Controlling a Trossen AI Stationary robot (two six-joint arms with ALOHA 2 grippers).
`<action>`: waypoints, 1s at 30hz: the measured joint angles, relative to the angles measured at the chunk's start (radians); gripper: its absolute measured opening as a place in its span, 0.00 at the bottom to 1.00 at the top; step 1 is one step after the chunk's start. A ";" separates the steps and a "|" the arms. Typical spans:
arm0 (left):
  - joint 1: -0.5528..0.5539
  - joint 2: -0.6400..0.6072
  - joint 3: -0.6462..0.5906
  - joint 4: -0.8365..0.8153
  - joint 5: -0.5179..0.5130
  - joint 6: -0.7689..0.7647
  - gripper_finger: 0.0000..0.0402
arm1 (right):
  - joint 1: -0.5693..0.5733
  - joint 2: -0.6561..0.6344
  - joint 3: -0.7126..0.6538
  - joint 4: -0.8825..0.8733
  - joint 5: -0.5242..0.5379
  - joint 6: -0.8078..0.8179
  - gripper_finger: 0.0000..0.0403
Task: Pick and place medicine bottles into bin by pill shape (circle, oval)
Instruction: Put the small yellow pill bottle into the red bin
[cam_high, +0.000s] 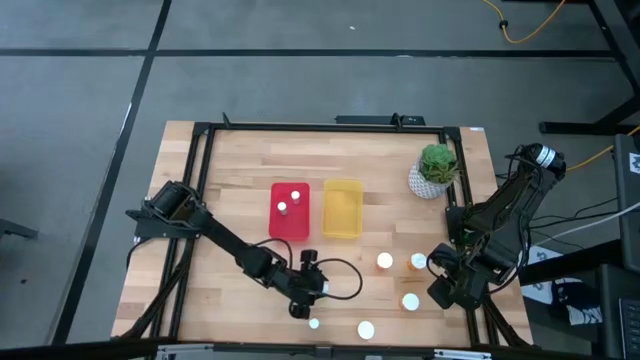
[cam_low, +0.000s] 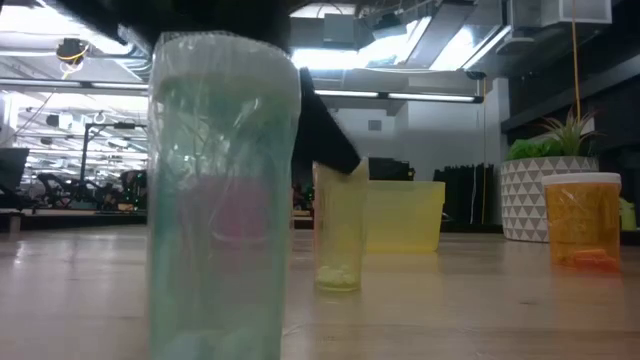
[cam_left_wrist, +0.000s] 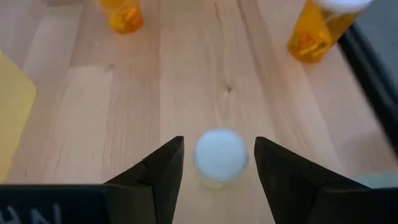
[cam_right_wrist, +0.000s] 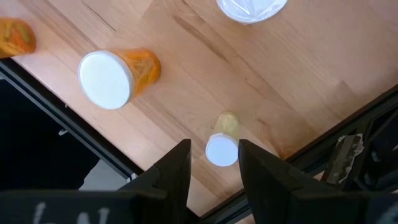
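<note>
Seen from overhead, a two-armed robot is midway through sorting medicine bottles by pill shape on a wooden table. Two white-capped bottles already stand in the red bin, just left of centre, while the yellow bin just off its three o'clock side looks empty. The left gripper, reaching in from nine o'clock to the six o'clock edge of the table, has its fingers spread on either side of a small white-capped bottle; the pads stand just off the cap and nothing is lifted yet, so this reads as the approach before a grasp. Another small bottle sits just beyond it at the table's six o'clock rim. The right gripper waits near five o'clock, fingers part open and holding nothing, hovering over a small capped bottle near the table frame. Around it stand wider orange bottles and a further white cap, all unsorted. A potted plant stands at two o'clock. By this count two bottles are binned and at least six remain, with the oval-or-circle call on each impossible to judge from here.
</note>
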 joint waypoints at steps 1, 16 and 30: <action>0.000 0.000 0.001 0.001 0.000 0.000 0.47 | 0.000 0.000 0.000 0.000 0.001 0.000 0.33; 0.001 0.000 0.000 -0.006 0.000 0.000 0.40 | 0.000 0.000 0.000 0.000 0.001 0.000 0.33; 0.001 0.000 0.000 -0.002 -0.002 -0.001 0.25 | 0.000 0.000 0.000 0.000 0.001 0.000 0.33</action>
